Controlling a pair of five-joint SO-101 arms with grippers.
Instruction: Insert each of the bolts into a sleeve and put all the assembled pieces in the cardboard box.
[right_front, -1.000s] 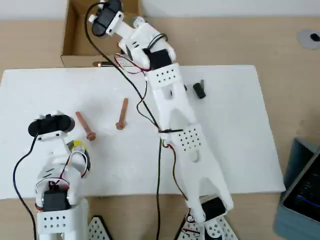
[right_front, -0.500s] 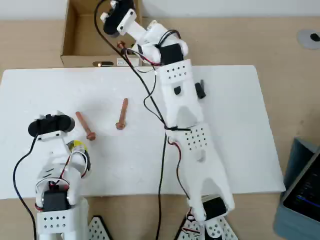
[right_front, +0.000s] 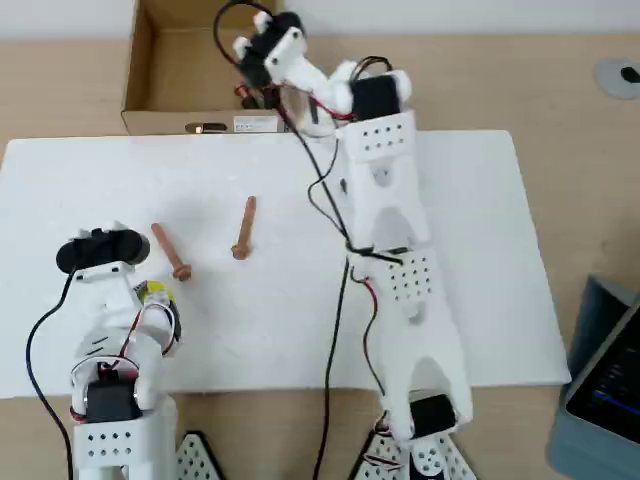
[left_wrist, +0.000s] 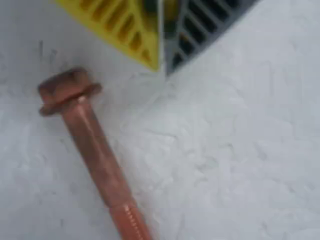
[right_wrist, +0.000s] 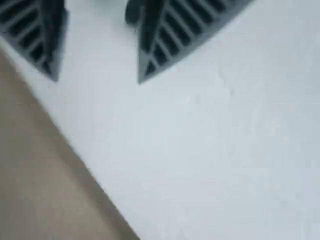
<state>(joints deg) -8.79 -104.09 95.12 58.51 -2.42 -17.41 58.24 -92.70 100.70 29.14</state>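
A white mat (right_front: 480, 300) covers most of a tan table (right_front: 560, 90), with the two arms rising from its near edge. The right arm (right_front: 385, 200) stretches the length of the mat to the far side, its wrist over the near right corner of the cardboard box (right_front: 160, 122), which stands just beyond the mat's far left edge. A reddish-brown piece (right_front: 244, 95) shows just inside that corner, and the rest of the box floor is bare. The right gripper (right_wrist: 97, 77) has its jaws spread with nothing between them. The left arm (right_front: 115, 340) sits folded at near left, the left gripper (left_wrist: 162, 67) down at the mat with its jaws pressed together on nothing. Two bolts lie loose on the mat's left half: one bolt (right_front: 170, 250) with its head just beside the left fingertips, a second bolt (right_front: 244, 227) to its right.
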